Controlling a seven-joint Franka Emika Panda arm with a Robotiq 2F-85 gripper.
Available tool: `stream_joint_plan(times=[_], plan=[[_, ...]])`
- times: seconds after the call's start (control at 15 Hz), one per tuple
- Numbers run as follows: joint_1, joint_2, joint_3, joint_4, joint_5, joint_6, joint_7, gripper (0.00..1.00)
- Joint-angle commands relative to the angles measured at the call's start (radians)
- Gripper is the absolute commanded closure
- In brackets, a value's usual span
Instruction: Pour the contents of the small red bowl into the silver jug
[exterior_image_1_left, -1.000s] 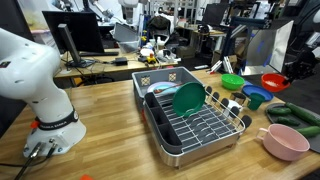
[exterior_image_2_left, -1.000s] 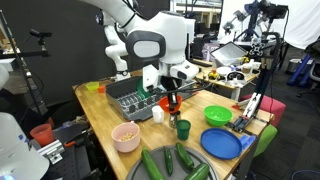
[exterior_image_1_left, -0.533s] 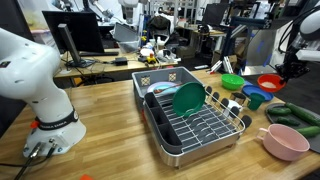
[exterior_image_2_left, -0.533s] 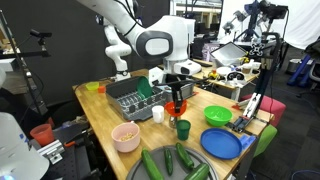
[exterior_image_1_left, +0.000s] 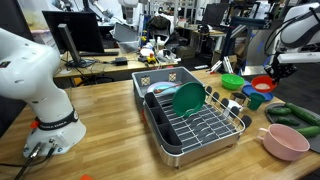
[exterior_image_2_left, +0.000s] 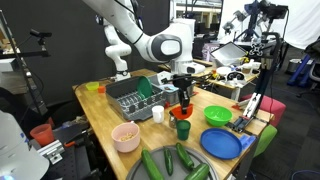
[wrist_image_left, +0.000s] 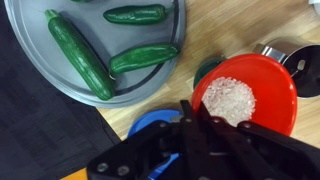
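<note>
Since a second ago the bowl (wrist_image_left: 250, 95) has travelled sideways with my claw (wrist_image_left: 195, 116), which is clamped on its near rim. All the grains (wrist_image_left: 232, 98) lie inside, so nothing is poured. The jug (wrist_image_left: 300, 68) waits just beyond the bowl.

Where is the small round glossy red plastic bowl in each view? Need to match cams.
In an exterior view: the small round glossy red plastic bowl is near the right edge, at mid height.
In an exterior view: near centre, just above a dark green cup.
Wrist view: right of centre, holding white grains, with the gripper at its rim.
Shared landmark: the green cucumbers.
</note>
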Motion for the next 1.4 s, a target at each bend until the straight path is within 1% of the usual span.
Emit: stream_joint_plan(times=[0.0,0.2,0.6,0.67,0.8,1.0,1.2,1.33], plan=[[0.011,0.018,-0.007,0.020,0.005,-0.021,-0.003,0.93],[0.017,0.048,-0.007,0.052,0.005,-0.040,-0.001,0.93],[0.016,0.048,-0.009,0.058,0.004,-0.052,0.000,0.93],[0.016,0.048,-0.009,0.058,0.004,-0.052,0.000,0.98],[0.030,0.053,-0.009,0.072,-0.007,-0.072,0.011,0.98],[0.070,0.057,-0.021,0.096,-0.053,-0.100,0.044,0.98],[0.127,0.081,-0.043,0.149,-0.153,-0.185,0.126,0.98],[0.150,0.097,-0.043,0.178,-0.209,-0.236,0.163,0.98]])
